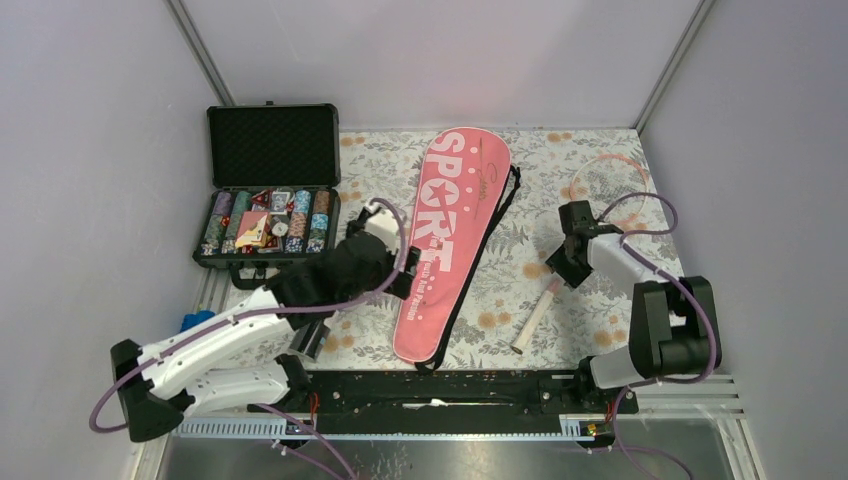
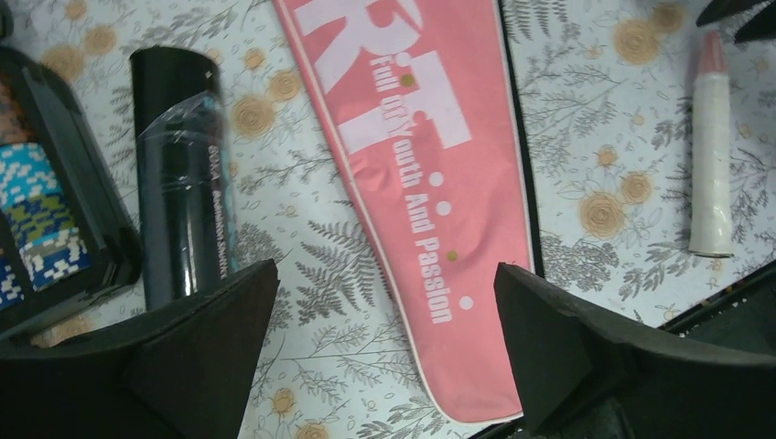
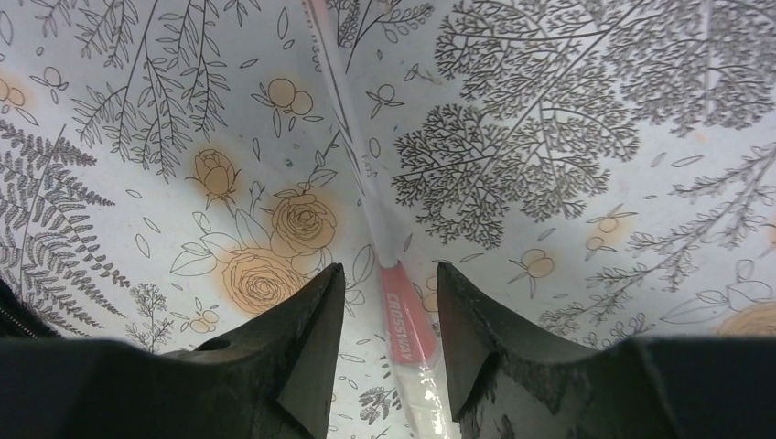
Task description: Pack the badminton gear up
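Pink bag (image 1: 450, 235) lay flat mid-tabletop (image 1: 560, 150), "SPORT" lettering up, narrow end toward the arm bases.

Left hand (image 2: 384, 274) hovered over the bag's left edge near its middle. Fingers (image 2: 220, 320) stood wide apart and held nothing.

Black tube (image 2: 178, 174) lay on the cloth left of the bag, between it and the chip case (image 1: 270, 150), which sat open.

One racket (image 1: 535, 315) lay right of the bag, apart from it, its white handle toward the bases and its pink hoop toward the far wall.

Right hand (image 3: 389, 270) sat low over that racket's shaft. Its fingers (image 3: 302, 338) stood apart, one on each side of the pink collar (image 3: 400, 311), with a gap showing on both sides and nothing clamped.

Small blue block (image 1: 197, 320) lay far left of the bag, at the tabletop's edge.
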Controlling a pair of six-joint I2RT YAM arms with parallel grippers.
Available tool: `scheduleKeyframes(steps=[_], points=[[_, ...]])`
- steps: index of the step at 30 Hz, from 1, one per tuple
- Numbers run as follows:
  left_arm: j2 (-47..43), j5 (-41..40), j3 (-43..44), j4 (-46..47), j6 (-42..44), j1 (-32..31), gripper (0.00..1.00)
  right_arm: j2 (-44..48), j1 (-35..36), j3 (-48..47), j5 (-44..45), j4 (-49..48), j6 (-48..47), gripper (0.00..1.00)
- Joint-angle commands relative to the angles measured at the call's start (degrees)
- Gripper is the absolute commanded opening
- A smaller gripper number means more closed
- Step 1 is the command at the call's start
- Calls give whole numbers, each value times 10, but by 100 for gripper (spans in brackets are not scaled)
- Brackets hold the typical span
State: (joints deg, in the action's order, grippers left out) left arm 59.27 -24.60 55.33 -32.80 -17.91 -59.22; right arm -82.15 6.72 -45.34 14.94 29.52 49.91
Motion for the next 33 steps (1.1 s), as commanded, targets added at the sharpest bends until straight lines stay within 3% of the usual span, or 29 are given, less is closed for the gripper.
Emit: scheduleKeyframes(steps=[1, 8, 10, 12, 15, 22, 27, 33], points=[[-48, 117, -42, 24, -1, 67, 99, -26, -3, -24, -30, -17, 7, 49], [-96, 114, -68, 35, -23, 113, 99, -50, -3, -13, -56, -24, 30, 44], [-96, 129, -62, 23, -27, 112, 97, -42, -3, -4, -66, -31, 28, 32], [-96, 170, -66, 22, -23, 112, 94, -27, -3, 6, -75, -41, 26, 14], [-94, 183, -69, 22, -28, 104, 92, -6, -2, 16, -110, -53, 15, 4], [-82, 101, -65, 54, -79, -4, 88, 106, -1, 46, -180, -43, 11, 2], [1, 53, -9, 58, -93, -107, 89, 206, 22, 73, -197, -26, 48, 2], [137, 19, 81, 81, -92, -177, 94, 261, 79, 89, -204, -40, 107, 2]])
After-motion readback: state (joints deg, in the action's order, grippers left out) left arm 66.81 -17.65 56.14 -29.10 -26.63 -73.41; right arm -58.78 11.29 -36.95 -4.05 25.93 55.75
